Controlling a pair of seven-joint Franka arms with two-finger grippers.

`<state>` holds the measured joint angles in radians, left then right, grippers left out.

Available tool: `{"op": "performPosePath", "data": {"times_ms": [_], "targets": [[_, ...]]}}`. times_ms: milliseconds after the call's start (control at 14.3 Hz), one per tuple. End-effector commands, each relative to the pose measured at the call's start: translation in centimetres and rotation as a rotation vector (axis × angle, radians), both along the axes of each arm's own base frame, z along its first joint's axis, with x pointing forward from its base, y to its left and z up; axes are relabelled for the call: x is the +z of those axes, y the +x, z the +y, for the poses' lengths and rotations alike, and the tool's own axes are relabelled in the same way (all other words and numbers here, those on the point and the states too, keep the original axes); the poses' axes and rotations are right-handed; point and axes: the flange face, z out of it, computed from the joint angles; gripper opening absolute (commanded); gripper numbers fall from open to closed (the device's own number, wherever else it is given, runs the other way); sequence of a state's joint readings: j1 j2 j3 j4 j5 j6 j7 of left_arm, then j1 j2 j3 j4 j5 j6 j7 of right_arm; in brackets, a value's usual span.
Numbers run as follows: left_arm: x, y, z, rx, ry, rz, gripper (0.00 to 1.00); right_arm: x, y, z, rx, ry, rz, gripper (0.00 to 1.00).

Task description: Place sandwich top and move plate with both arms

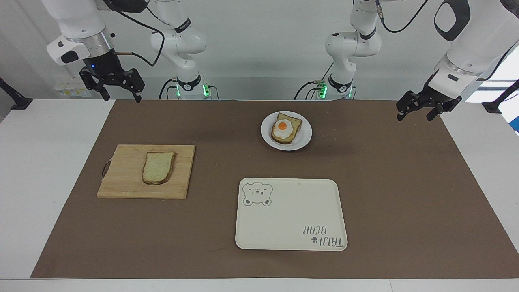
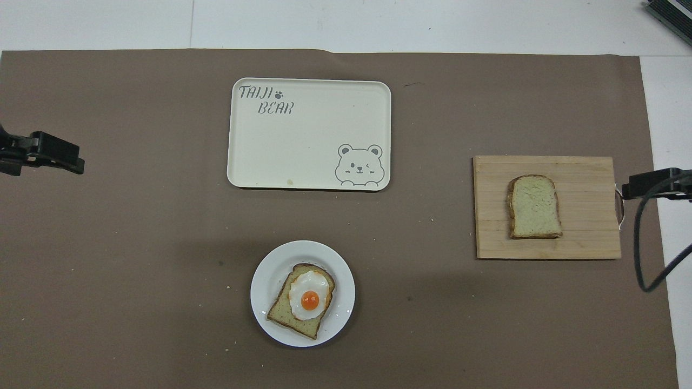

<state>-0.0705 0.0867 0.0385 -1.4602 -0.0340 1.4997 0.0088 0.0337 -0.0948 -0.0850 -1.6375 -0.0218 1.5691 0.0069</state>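
The plain bread slice point(image 1: 158, 167) lies flat on a wooden cutting board point(image 1: 121, 178) toward the right arm's end of the table point(image 1: 24, 182). Nothing touches it.

The white plate point(image 1: 304, 136) sits on the brown mat point(image 1: 405, 194) near the middle of the table, closer to the robots than the board. On it lies a second bread slice point(image 1: 292, 123) with a fried egg point(image 1: 282, 127) on top.

A cream tray point(image 1: 292, 219) with a bear drawing lies farther from the robots than the plate, well apart from it and bare inside. The board is beside the tray, toward the right arm's end.

The right hand point(image 1: 117, 93) hangs in the air over the mat's edge at the right arm's end of the table, its fingers spread apart and holding nothing. The left hand point(image 1: 417, 113) hangs over the mat's edge at the left arm's end, pointing down, its fingers also apart and empty. Both hands are well away from the bread, the plate and the tray. In the overhead view only the tips of the two hands show at the sides.
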Motion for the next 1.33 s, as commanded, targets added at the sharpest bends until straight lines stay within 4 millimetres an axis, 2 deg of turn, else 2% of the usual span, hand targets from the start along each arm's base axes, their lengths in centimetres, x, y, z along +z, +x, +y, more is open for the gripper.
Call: {"op": "performPosePath", "data": {"times_ms": [0,279,559,1257], "targets": [[0.3,-1.15,-0.06,-0.015,0.004,0.014,1.0,0.18,-0.38,0.36,0.023,0.006,-0.003,1.0],[0.42,-1.04,0.2,-0.008,0.003,0.0,1.0,0.18,-0.3,-0.14,0.022,0.004,-0.004,1.0],[0.41,-1.04,0.63,-0.001,0.003,0.002,1.0,0.18,-0.34,0.28,0.023,0.006,-0.003,1.0],[0.41,-1.04,0.55,-0.002,0.003,0.002,1.0,0.19,-0.35,-0.28,0.017,0.006,-0.004,1.0]]}}
